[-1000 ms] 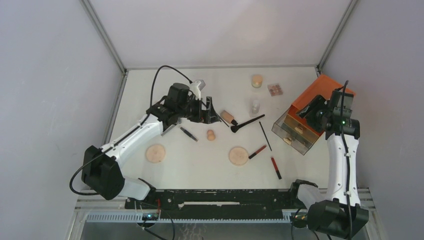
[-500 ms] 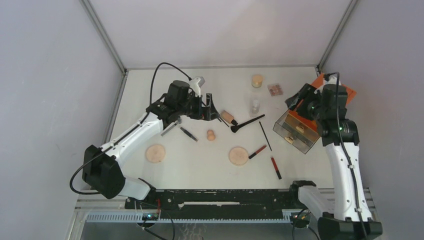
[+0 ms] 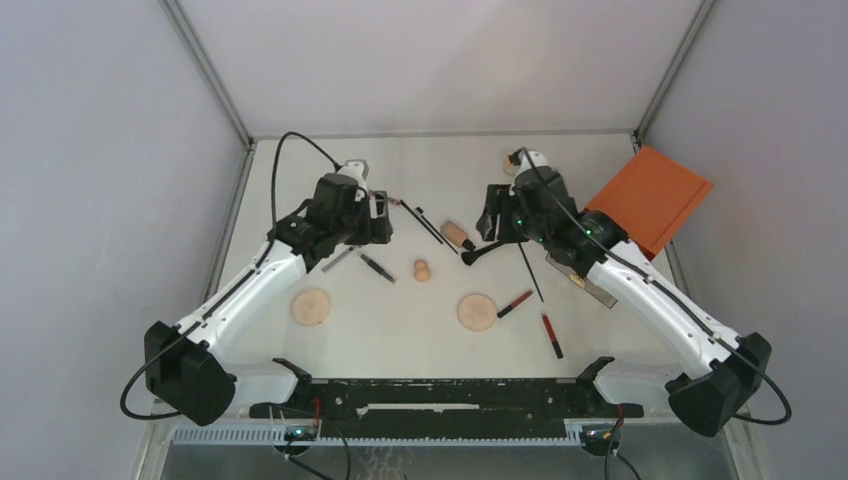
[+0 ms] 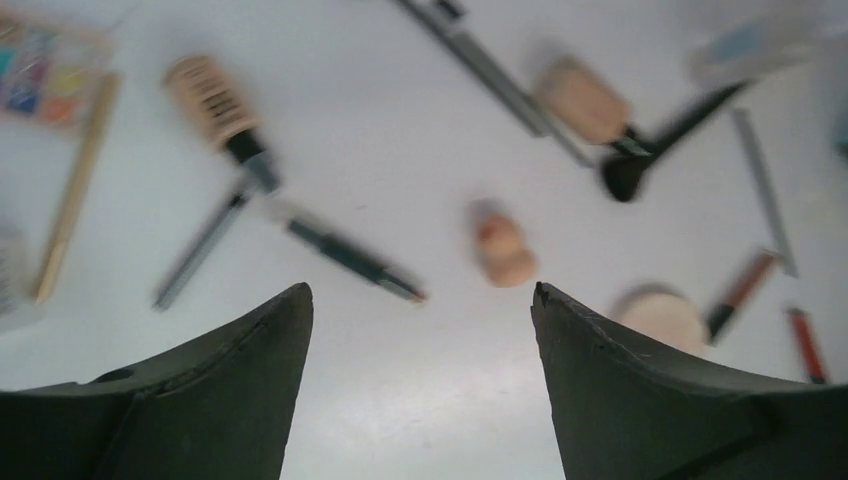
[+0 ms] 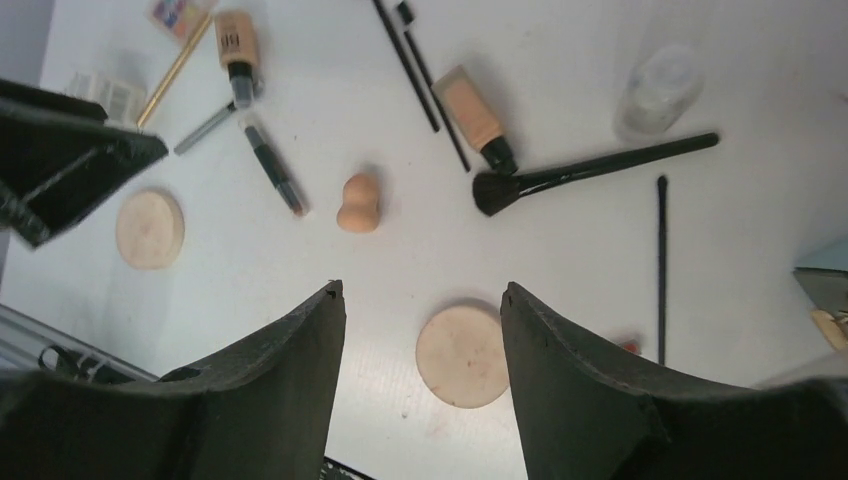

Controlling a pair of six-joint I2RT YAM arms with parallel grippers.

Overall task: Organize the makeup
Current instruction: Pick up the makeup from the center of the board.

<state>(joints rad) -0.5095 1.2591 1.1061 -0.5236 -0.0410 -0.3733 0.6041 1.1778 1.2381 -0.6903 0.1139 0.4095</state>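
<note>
Right hand (image 3: 487,218) off the orange-topped box (image 3: 650,195), now mid-table by the black brush (image 3: 470,256); left hand (image 3: 383,215) further left.

White table (image 3: 450,165), grey walls (image 3: 100,150), perhaps aluminium posts (image 3: 205,70)

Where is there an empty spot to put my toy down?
The table is bare between the left tan disc and right tan disc, nearer than the sponge. Its far edge, midway, is bare too. Crowded: around the peach bottle and big brush.

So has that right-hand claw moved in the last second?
Yes. The right gripper has swung left, away from the orange-topped box of clear drawers, toward the big black powder brush mid-table.
</note>
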